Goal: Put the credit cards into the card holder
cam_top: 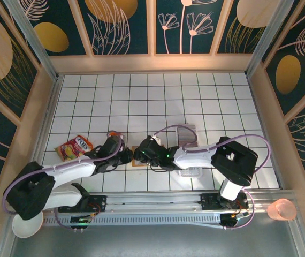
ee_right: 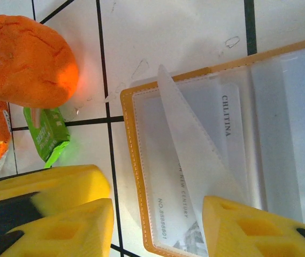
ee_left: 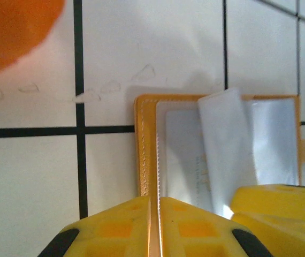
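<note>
Card holder (ee_right: 147, 134) open flat between both: left pincer (ee_left: 155, 206) clenched at its stitched edge, right pincer (ee_right: 158, 209) released, straddling raised sleeve (ee_right: 190, 150).

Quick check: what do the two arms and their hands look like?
The left arm and right arm match: white links, black joint housings, a purple cable looping along each. The left hand and right hand have blocky yellow fingers with square recesses and black patches.

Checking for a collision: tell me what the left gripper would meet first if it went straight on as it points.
The card holder, at its tan stitched edge, ahead of the shut left gripper; depth is unclear, so it may already touch.
</note>
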